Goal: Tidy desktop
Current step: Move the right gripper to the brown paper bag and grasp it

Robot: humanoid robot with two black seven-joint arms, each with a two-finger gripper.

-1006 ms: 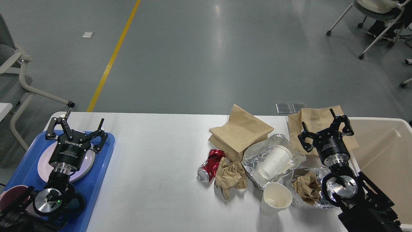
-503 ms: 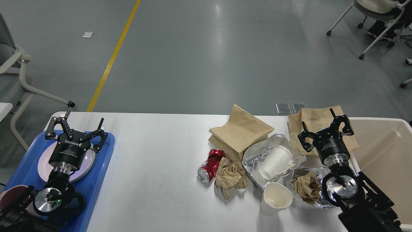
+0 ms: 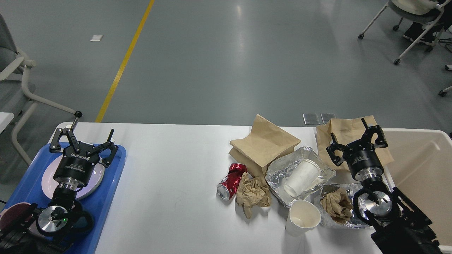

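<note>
Grey glossy floor behind, yellow line running off at 11 o'clock; white matte desktop (image 3: 169, 183) filling the lower half of the view.

Right gripper (image 3: 354, 143) spread wide, holding nothing, poised over a brown paper bag (image 3: 339, 130) at 3 o'clock, just beside the beige bin (image 3: 420, 165). Left gripper (image 3: 84, 141) likewise spread and empty, above a pale plate (image 3: 47, 178) on the blue tray (image 3: 106, 204) at 9 o'clock.

Step in hand, by the look of it: clearing litter into the bin, nothing yet picked up. Best begun with the nearest piece. Bag thin and floppy, so pinch an edge or fold, not the flat face. Foil (image 3: 279, 173) crinkled and soft, likely to crush and shed the paper cup (image 3: 300, 176) lying in it; take the cup out first. Second cup (image 3: 302, 217) upright at 5 o'clock, light, thin-walled, easily tipped: close gently across the rim. Red can (image 3: 231, 180) dented, on its side, smooth metal, apt to roll. Crumpled paper (image 3: 252, 192) beside it, springy, forgiving of any grip. Another paper wad (image 3: 335, 204) nested in a second foil sheet (image 3: 326, 220). Folded bag (image 3: 263, 144) at 1 o'clock, stiff-creased.
</note>
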